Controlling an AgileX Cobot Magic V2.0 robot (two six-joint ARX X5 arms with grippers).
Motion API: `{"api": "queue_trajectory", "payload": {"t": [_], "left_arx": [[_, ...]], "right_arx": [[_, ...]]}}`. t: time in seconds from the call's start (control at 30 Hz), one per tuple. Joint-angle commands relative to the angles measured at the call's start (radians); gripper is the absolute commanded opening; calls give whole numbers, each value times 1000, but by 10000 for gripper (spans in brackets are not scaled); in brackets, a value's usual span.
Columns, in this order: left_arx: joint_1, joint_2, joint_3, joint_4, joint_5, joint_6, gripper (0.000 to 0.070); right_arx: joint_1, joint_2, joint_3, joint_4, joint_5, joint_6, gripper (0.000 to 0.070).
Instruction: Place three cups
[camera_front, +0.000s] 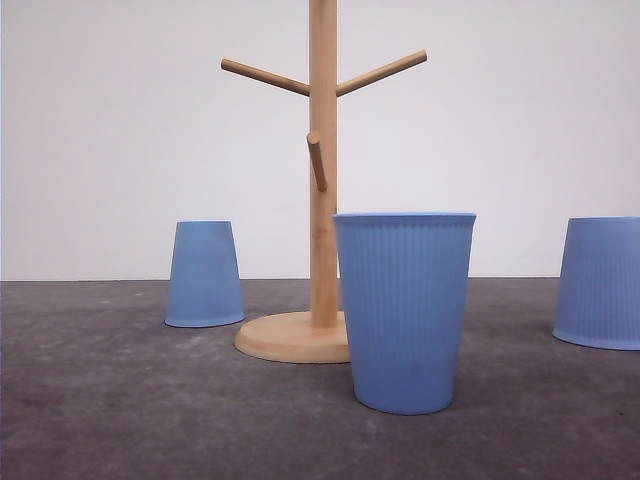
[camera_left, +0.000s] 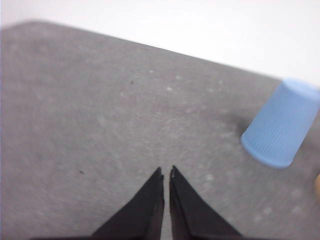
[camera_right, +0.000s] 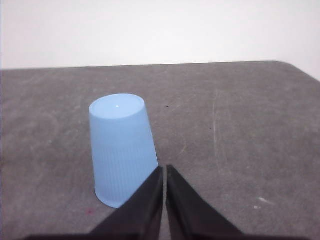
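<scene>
Three light-blue ribbed cups stand on the grey table. One cup (camera_front: 404, 310) sits upright at the front centre. A second cup (camera_front: 204, 273) is upside down at the left, and the left wrist view has it as the cup (camera_left: 281, 124) off to one side of my left gripper (camera_left: 166, 172), which is shut with nothing in it. The third cup (camera_front: 601, 281) is upside down at the right edge; the right wrist view finds this cup (camera_right: 121, 148) just beyond my right gripper (camera_right: 163, 169), also shut and holding nothing.
A wooden cup stand (camera_front: 322, 170) with three angled pegs rises from a round base (camera_front: 290, 337) behind the middle cup. The grey table (camera_front: 120, 400) ends at a white wall behind.
</scene>
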Motion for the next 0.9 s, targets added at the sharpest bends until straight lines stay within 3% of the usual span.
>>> {"api": "queue_trajectory", "payload": {"t": [0.0,0.17,0.43,0.7,0.87], "left_arx": [[2,-1,-14,40,3,-196,0],[2,-1,37,86,8,-237,2],[2,79,304,-166,-1,-231,3],[2,263,549,-424,13,-147,3],[2,397,637,-538,147,-69,3]], "right_arx": [[0,1,0,23,7,82,6],[0,2,48,22,7,195,6],[0,66,307,-241,-3,271,6],[0,217,529,-473,-69,164,6],[0,315,570,-508,-153,47,6]]}}
